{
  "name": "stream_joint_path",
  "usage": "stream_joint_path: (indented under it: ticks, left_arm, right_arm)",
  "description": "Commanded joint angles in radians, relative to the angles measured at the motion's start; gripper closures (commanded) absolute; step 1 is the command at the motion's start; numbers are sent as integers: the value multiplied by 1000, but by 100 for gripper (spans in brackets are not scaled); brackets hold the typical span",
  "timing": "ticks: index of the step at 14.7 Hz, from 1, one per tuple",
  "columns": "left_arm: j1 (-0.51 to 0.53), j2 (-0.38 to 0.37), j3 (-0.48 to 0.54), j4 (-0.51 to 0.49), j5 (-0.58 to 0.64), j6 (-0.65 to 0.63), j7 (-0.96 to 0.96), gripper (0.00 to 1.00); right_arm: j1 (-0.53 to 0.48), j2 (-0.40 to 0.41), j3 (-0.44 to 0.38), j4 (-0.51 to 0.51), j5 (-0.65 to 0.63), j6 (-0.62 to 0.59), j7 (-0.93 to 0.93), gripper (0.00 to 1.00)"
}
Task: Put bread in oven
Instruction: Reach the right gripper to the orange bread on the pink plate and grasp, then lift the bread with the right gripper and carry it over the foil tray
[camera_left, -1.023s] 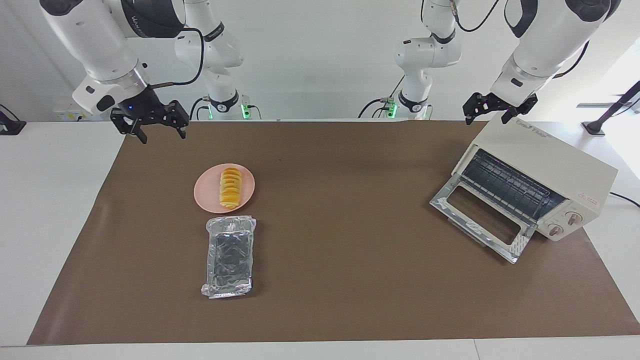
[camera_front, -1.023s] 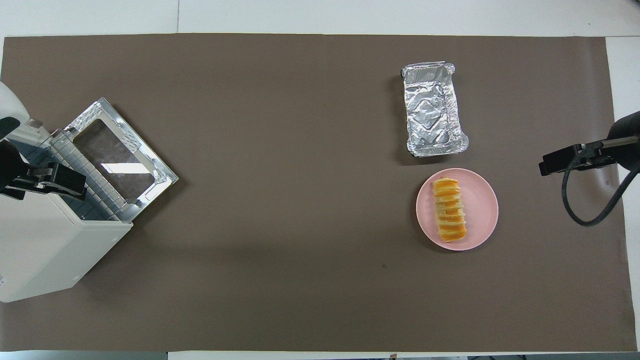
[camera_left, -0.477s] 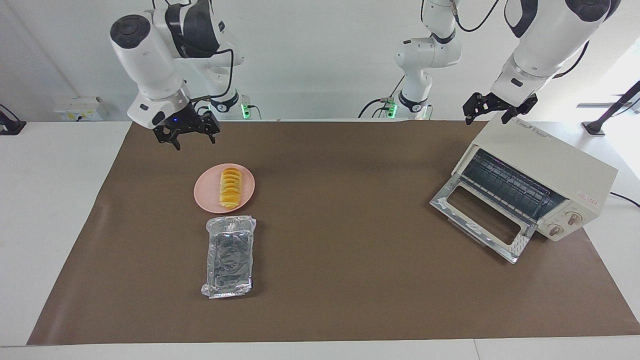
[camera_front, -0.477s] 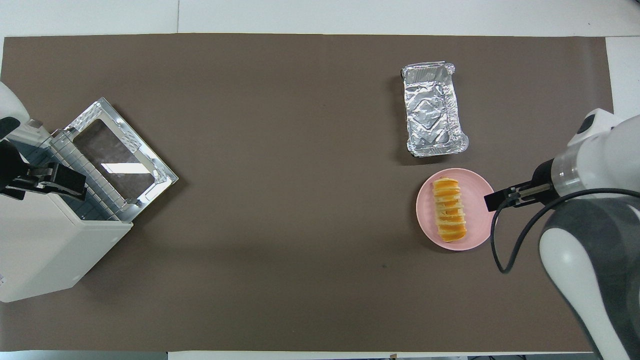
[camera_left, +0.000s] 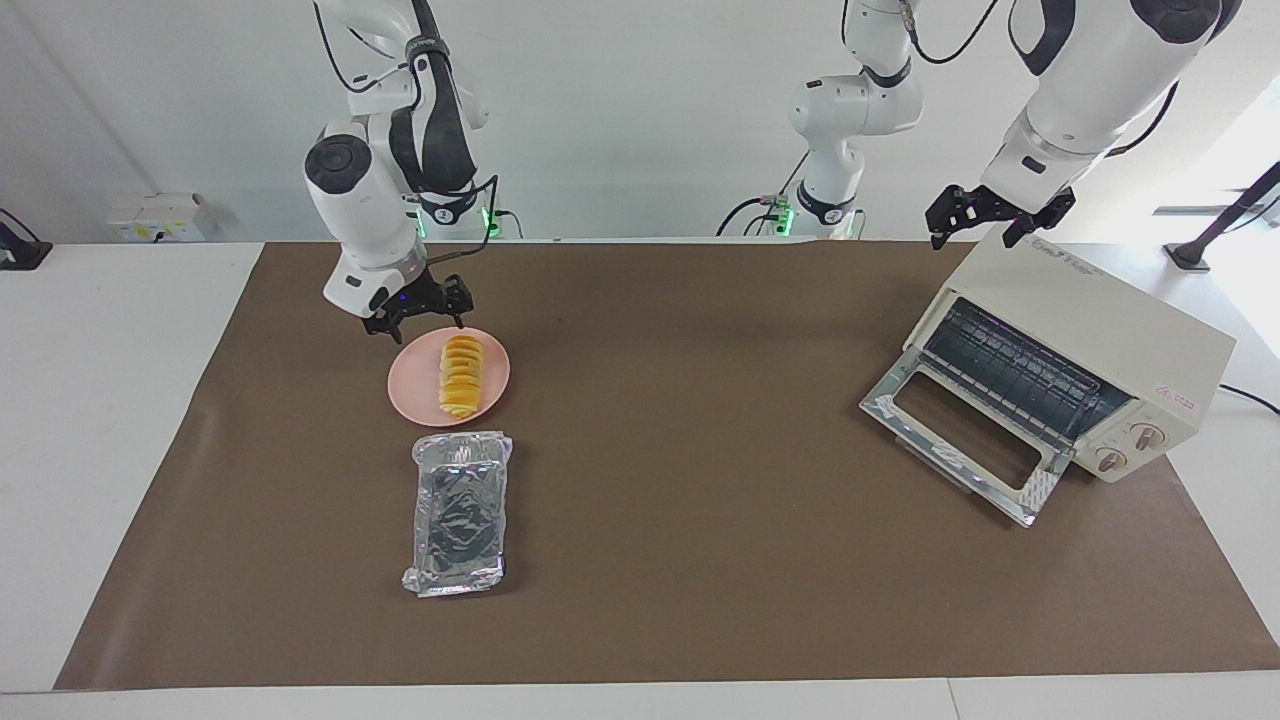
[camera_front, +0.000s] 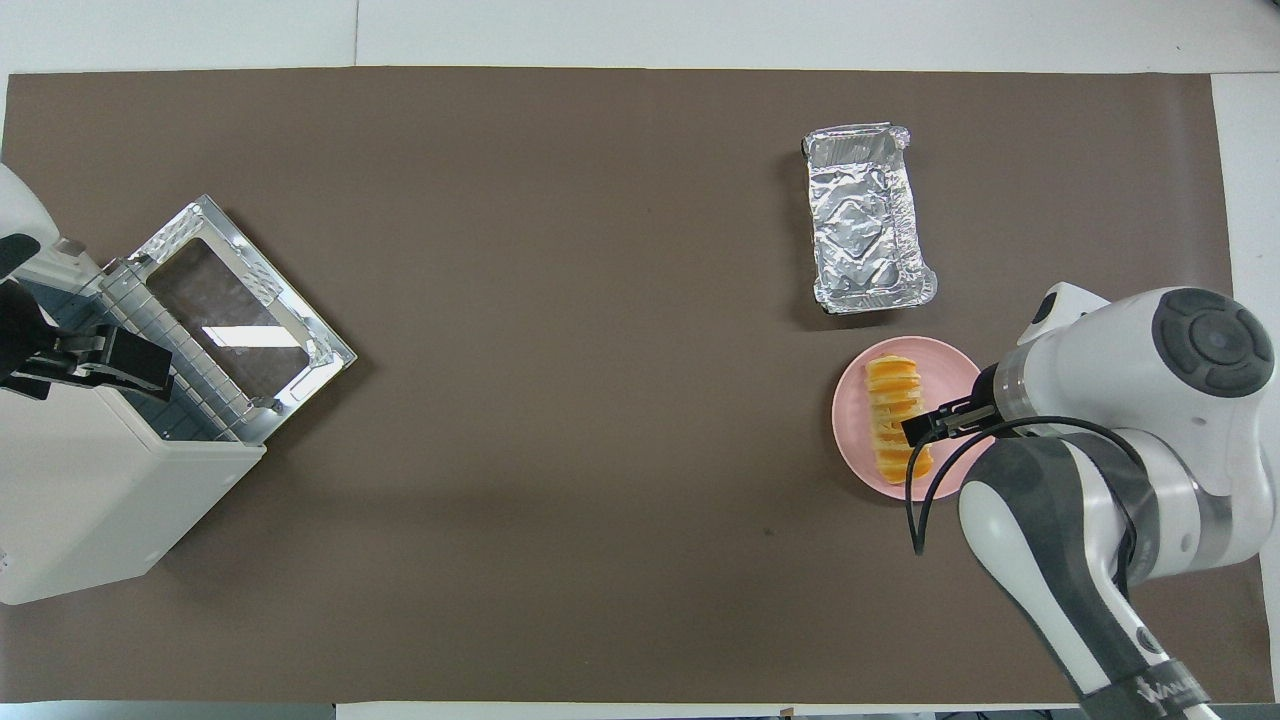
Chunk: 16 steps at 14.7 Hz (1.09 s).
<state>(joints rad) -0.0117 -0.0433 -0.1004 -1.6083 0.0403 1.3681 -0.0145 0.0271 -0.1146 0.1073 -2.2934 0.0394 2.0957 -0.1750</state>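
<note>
Facing view: right gripper (camera_left: 418, 320), fingers spread, hangs over the pink plate (camera_left: 410, 395) bearing the bread (camera_left: 460, 376). Probably soft and light, the loaf wants a gentle mid-length pinch. Left gripper (camera_left: 995, 218) waits open above the oven (camera_left: 1100, 345).

Both views are bright and evenly lit, with soft, diffuse light that seems to come from above and leaves only faint, short shadows under the foil tray (camera_left: 459, 513), the pink plate (camera_left: 412, 385) and the oven (camera_left: 1090, 355). Glare shows as a white patch on the glass of the oven door (camera_front: 235, 325) in the overhead view and as small sparkles on the crinkled foil, while daylight washes out the upper corner of the facing view beside the left arm. Focus is sharp across the brown mat (camera_left: 680, 480) and the white tabletop (camera_left: 100, 400), with no motion blur and straight edges.
</note>
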Motion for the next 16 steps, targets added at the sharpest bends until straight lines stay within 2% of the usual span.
stream_joint_path:
  ticks: [1, 5, 7, 11, 13, 14, 15, 16]
  left_arm:
    - [18, -35, -9, -42, -20, 23, 10, 0]
    - [18, -36, -9, -42, -20, 23, 10, 0]
    - [18, -35, -9, -42, -20, 25, 10, 0]
    - [18, -35, -9, -42, -20, 25, 10, 0]
    - [18, -35, -9, -42, -20, 25, 10, 0]
    - [18, -36, -9, -42, -20, 23, 10, 0]
    - [18, -35, -9, -42, -20, 23, 10, 0]
    - [18, -35, -9, -42, -20, 25, 10, 0]
  right_arm:
    - [2, 21, -1, -49, 11, 88, -87, 0]
    - [4, 49, -1, -136, 11, 285, -152, 0]
    - [49, 55, -1, -153, 11, 316, -149, 0]
    - [54, 76, -1, -184, 5, 400, -155, 0]
    - [54, 79, -1, -184, 4, 403, -159, 0]
    - [54, 81, -1, -184, 4, 405, -158, 8]
    - [53, 90, -1, -184, 4, 408, -158, 29]
    - [53, 95, -1, -184, 4, 415, -155, 63]
